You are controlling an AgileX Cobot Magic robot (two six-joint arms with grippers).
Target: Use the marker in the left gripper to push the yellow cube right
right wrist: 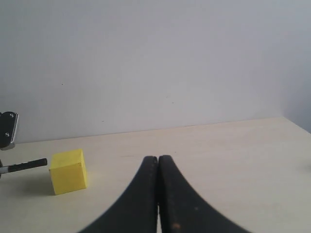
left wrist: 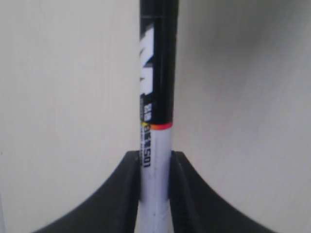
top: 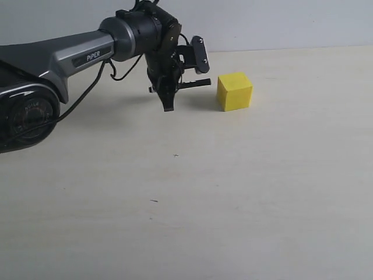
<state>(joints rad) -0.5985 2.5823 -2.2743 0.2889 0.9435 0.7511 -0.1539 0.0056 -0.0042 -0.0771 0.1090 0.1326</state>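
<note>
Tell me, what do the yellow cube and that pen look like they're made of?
The yellow cube: matte, evenly coloured faces with no glare, so perhaps foam or painted wood. The marker: smooth plastic by the look, glossy black section with printed lettering, white barrel.

Glossy smooth plastic on marker (left wrist: 156, 97). Matt, smooth faces on yellow cube (top: 234, 91). Pale bench (top: 233, 204) matt, smooth, v. faint grain. Left end effector (top: 168, 102) matt black, prob. plastic.
</note>
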